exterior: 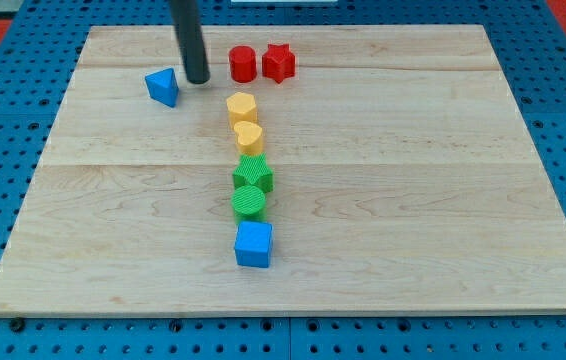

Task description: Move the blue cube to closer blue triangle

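The blue cube (253,244) sits near the view's bottom centre of the wooden board (443,200). The blue triangle (163,86) lies at the upper left. My tip (197,80) is just right of the blue triangle, a small gap apart, and far above the blue cube. Between the two blue blocks runs a column: a yellow block (241,106), a yellow heart (249,136), a green star (253,174) and a green cylinder (249,201) right above the cube.
A red cylinder (243,64) and a red star (278,62) stand side by side at the top, right of my tip. The board lies on a blue perforated table (3,150).
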Controlling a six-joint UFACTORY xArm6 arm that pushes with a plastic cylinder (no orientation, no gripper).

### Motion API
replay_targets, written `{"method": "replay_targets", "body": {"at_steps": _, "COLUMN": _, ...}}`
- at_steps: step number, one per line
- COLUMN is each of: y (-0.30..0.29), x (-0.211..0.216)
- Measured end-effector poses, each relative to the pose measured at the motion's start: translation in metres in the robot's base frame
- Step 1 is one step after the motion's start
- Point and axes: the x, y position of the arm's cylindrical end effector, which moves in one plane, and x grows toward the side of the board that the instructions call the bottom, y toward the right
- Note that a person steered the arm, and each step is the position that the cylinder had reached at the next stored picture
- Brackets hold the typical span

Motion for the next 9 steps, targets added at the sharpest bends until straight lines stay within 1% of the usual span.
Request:
{"method": "replay_targets", "body": {"at_steps": 1, "y": -0.065, "x": -0.007}}
{"method": "replay_targets", "body": {"at_steps": 2, "y": -0.075, "x": 0.013}}
{"method": "replay_targets", "body": {"at_steps": 3, "y": 0.011, "x": 0.054}}
{"method": "replay_targets", "body": {"at_steps": 4, "y": -0.030, "x": 0.057}}
{"method": "replay_targets", "body": {"at_steps": 5, "y": -0.086, "x": 0.119}}
{"method": "replay_targets", "body": {"at_steps": 6, "y": -0.081, "x": 0.240}}
{"method": "replay_targets", "body": {"at_steps": 7, "y": 0.008, "x": 0.332}}
{"method": "replay_targets", "body": {"at_steps": 8, "y": 0.091, "x": 0.331}}
{"method": "replay_targets", "body": {"at_steps": 9, "y": 0.114, "x": 0.331}}
